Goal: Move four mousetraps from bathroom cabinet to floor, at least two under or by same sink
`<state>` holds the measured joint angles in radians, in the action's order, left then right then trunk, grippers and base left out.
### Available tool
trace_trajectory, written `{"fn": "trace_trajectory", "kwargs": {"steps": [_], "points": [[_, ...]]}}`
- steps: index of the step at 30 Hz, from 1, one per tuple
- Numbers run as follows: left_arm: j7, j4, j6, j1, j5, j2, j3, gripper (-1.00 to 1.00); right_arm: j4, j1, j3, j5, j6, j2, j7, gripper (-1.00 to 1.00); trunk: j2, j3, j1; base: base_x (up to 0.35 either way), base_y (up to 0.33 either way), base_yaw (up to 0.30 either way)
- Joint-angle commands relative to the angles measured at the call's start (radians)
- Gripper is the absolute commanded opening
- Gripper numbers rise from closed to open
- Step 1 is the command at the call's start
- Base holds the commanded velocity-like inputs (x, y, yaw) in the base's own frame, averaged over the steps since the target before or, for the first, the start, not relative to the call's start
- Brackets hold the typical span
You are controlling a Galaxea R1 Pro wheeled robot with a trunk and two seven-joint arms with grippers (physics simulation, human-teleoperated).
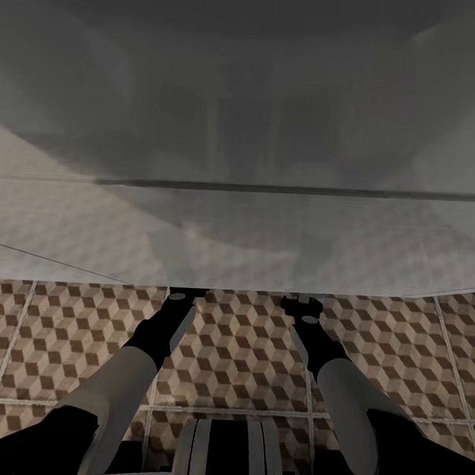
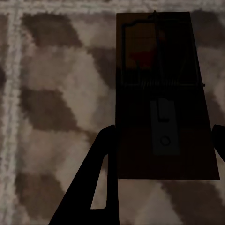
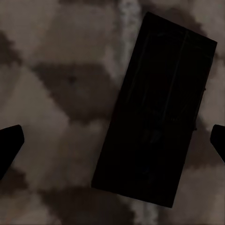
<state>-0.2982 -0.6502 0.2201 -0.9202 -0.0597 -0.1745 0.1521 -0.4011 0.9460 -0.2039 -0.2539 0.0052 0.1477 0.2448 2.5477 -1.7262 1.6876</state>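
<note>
A dark brown mousetrap (image 2: 164, 117) with a metal spring bar lies flat against the cube-patterned bathroom floor (image 2: 56, 93). My left gripper (image 2: 164, 130) is shut on it, one finger at each long edge. A second mousetrap (image 3: 154, 108) lies tilted on the floor across a grout line. My right gripper (image 3: 117, 136) stands open over it, fingertips well clear on both sides. In the head view both forearms (image 1: 168, 317) (image 1: 309, 330) reach forward under a pale grey blurred mass, which hides the grippers. The cabinet is out of view.
The pale grey blurred mass (image 1: 241, 161) close to the head camera covers the upper part of that view, with a dark horizontal line across it. Patterned floor tiles (image 1: 232, 355) show below it, between and beside my arms.
</note>
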Motion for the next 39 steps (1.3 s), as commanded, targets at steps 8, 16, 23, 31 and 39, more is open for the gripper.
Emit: {"fn": "trace_trajectory", "kwargs": {"steps": [8, 16, 23, 31, 39], "points": [[-0.009, -0.002, 0.005, 0.0, -0.005, 0.0, 0.002, -1.0, -0.001, 0.0, -0.006, -0.01, 0.001, 0.002, 0.001, 1.0, 0.0, -0.001, 0.004, 0.0, 0.0, 0.0], [-0.007, 0.0, 0.005, 0.0, -0.006, 0.0, 0.002, -1.0, -0.001, 0.0, -0.006, -0.01, 0.0, 0.002, 0.001, 1.0, 0.0, -0.001, 0.004, 0.0, 0.0, 0.0], [-0.007, 0.0, 0.003, 0.0, -0.005, 0.0, 0.002, -1.0, -0.002, 0.0, -0.006, -0.01, -0.001, 0.002, 0.001, 1.0, 0.0, -0.001, 0.004, 0.0, 0.0, 0.0], [-0.007, 0.001, -0.026, 0.0, 0.001, 0.0, 0.003, -1.0, -0.002, 0.0, -0.007, -0.01, -0.001, 0.002, 0.001, 1.0, 0.0, -0.001, 0.004, 0.0, 0.0, 0.0], [-0.006, 0.003, -0.155, 0.0, 0.003, 0.0, 0.017, -1.0, -0.001, 0.0, -0.007, -0.01, -0.002, 0.002, 0.001, 1.0, 0.0, -0.001, 0.004, 0.0, 0.0, 0.0]]}}
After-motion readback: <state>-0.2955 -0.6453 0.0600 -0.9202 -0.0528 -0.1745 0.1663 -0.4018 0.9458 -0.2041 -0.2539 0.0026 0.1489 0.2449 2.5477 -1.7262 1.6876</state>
